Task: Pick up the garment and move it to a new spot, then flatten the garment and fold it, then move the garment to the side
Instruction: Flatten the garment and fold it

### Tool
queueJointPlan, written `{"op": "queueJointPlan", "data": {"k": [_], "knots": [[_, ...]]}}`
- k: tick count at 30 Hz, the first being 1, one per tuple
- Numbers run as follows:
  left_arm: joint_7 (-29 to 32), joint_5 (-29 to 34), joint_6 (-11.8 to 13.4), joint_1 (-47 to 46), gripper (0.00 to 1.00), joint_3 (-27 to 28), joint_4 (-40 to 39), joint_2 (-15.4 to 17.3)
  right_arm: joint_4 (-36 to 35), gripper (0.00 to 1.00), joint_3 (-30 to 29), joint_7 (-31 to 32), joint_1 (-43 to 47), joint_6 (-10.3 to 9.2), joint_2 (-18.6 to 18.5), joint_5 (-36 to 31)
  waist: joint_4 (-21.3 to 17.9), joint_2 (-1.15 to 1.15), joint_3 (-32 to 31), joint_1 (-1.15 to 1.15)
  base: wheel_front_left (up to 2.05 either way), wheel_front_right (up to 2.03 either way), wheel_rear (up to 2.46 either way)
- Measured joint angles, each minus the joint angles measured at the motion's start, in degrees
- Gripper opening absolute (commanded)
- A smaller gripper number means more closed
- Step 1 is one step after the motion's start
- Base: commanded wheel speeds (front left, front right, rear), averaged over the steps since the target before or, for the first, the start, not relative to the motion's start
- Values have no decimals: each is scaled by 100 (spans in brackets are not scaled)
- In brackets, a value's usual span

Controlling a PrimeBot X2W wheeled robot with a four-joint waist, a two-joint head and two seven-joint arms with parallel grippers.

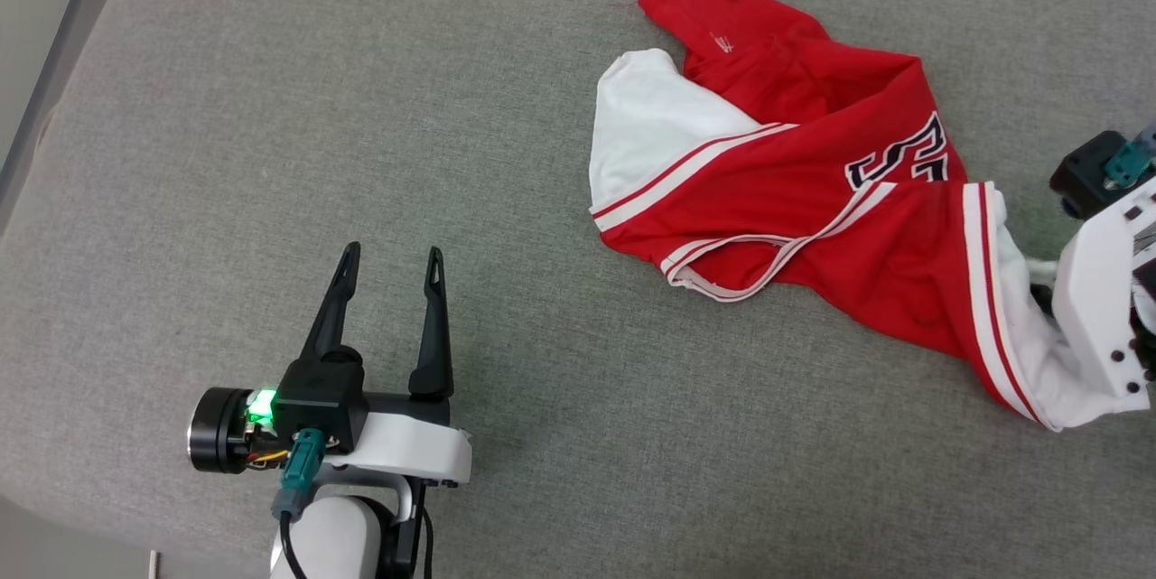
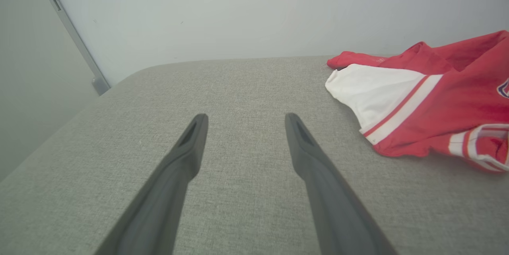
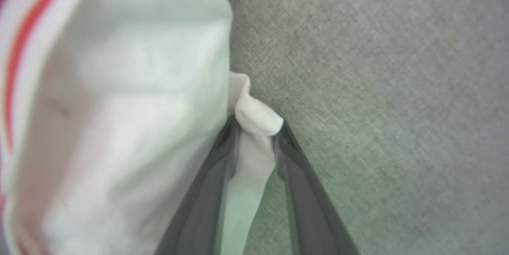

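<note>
On the grey table (image 1: 271, 109): the garment (image 1: 813, 191), red with white sleeves and striped trim. Crumpled and bunched up, toward the right side of the table. Black letters with white edges, partly seen near a fold in the middle. One white sleeve at the left end, flat on the table. The other white sleeve at the lower right end, tucked under the right arm (image 1: 1097, 290).

Right end effector (image 3: 256, 124): about half open, closing around a small fold of that white sleeve. Cloth between the two dark fingers and bulging out just past the tips. Down low, close to the table top.

Left end effector (image 1: 394, 249): wide open, gripping nothing. Over bare table at the lower left, well apart from the garment. Pointing across the table toward a pale wall (image 2: 238, 8), with the red and white cloth off to its right.
</note>
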Motion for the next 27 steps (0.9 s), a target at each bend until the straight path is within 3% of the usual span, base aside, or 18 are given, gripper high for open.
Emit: {"op": "queueJointPlan", "data": {"k": [10,17,27], "knots": [[0,29,-42,159,100,196,99,5,422,0,59,-1814,65,46,326,43,-186,0,-448,1,0,0,0],[0,78,-82,403,100,383,98,141,250,0,-192,-2931,215,46,353,118,-444,0,-945,1,0,0,0],[0,100,-100,766,100,550,79,179,-795,0,-961,-3523,1469,45,192,62,-816,0,-1465,0,0,0,0]]}}
